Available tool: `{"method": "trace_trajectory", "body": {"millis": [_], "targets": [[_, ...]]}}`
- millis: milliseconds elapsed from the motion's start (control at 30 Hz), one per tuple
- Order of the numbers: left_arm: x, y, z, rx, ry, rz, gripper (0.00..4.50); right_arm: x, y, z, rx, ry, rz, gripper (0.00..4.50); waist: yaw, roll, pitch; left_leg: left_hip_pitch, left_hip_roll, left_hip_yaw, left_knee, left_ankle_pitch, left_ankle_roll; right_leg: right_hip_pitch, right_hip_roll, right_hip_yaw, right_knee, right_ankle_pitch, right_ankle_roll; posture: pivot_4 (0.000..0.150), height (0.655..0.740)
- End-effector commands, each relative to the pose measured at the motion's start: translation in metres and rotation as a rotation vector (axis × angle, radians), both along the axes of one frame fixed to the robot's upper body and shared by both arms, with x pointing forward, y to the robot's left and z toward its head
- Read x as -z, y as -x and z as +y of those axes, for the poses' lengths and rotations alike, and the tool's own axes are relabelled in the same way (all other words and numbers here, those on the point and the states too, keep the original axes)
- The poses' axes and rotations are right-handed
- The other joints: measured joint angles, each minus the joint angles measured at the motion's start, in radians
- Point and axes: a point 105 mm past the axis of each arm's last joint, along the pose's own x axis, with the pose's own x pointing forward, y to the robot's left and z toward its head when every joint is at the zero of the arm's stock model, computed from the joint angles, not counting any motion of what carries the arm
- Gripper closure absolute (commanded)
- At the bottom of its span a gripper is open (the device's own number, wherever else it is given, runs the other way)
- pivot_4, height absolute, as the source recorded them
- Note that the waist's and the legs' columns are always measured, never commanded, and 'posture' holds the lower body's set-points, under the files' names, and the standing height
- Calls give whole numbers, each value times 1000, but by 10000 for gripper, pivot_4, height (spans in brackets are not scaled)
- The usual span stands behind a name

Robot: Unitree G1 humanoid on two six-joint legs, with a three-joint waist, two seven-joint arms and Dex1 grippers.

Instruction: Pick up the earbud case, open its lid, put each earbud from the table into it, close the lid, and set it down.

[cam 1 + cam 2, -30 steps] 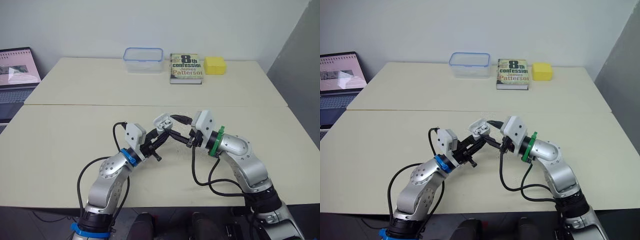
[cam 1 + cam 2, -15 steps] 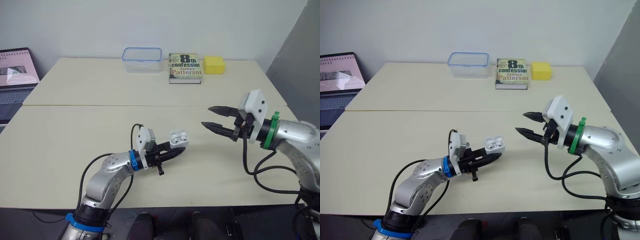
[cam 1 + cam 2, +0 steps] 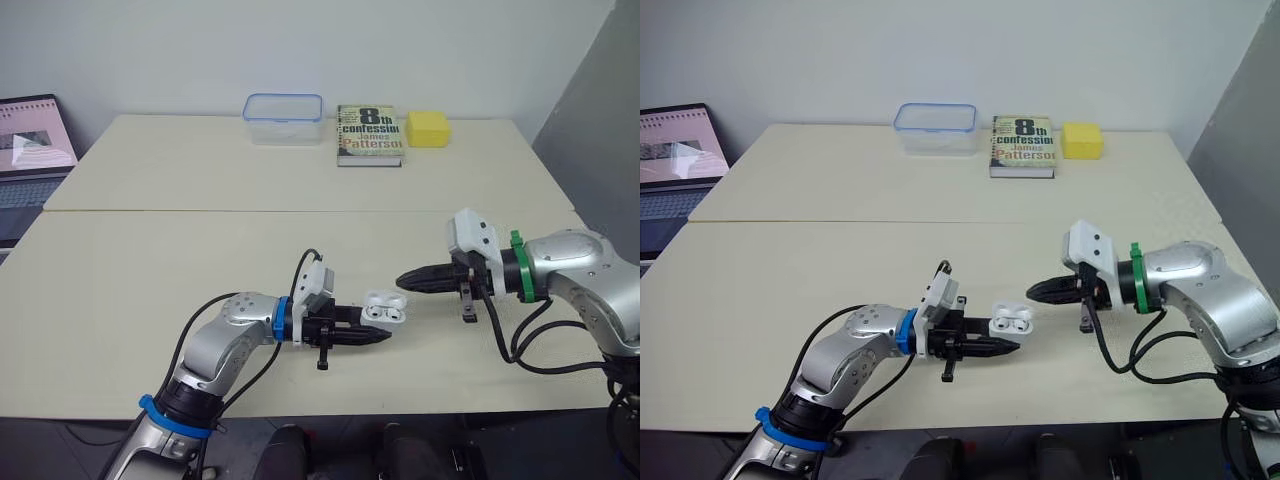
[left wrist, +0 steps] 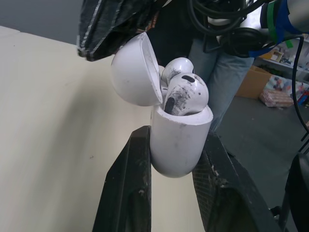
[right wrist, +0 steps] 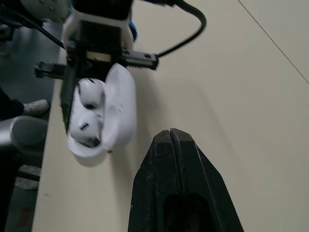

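Gripping the earbud case (image 4: pixel 178 145) by its lower half, the left gripper (image 3: pixel 372 336) is clenched on it over the front middle of the table (image 3: pixel 120 270). The lid (image 4: pixel 133 72) stands hinged open, and 2 earbuds (image 4: pixel 186 94) sit inside. The right gripper (image 3: pixel 408 280) has its fingers pressed together, empty, tips pointing at the case just beside the lid; whether they touch it I cannot tell. At the far edge lie a clear box (image 3: pixel 286 119), a book (image 3: pixel 371 135) and a yellow block (image 3: pixel 428 130).
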Motion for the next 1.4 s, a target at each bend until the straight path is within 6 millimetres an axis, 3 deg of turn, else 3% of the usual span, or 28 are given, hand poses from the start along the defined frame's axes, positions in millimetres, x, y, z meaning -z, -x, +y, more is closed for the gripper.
{"method": "trace_trajectory", "body": {"millis": [33,300,433,633,1133,1400], "targets": [[-5,4,-2,8,25,-3,37225,-15,15,7,-73,-35,-20,45000,0,0,0,0,0,0,0,0,0,0,0,0,0,0,0,1500,7400],[-3,2,0,-24,30,26,37225,-12,35,11,-142,-43,40,45000,1,0,0,0,0,-1,0,0,0,0,0,0,0,0,0,1500,7400],[-5,0,1,-40,47,73,37225,-6,31,10,-110,-27,28,45000,2,0,0,-1,0,-1,0,0,0,0,0,-1,0,0,0,1500,7400],[-4,0,2,-41,36,105,37225,-18,17,10,-25,-109,-14,45000,1,0,0,-1,0,-1,0,0,0,-1,0,-1,0,0,0,1500,7400],[-5,-1,-1,-68,50,99,37225,3,22,15,-30,-74,63,45000,2,0,0,-2,0,-2,0,0,0,-1,0,-1,-1,0,0,1500,7400],[-6,-3,0,-82,50,128,37225,0,20,16,-22,-81,39,45000,2,0,0,-2,0,-2,0,0,0,-1,0,-1,-1,0,0,1500,7400]]}}
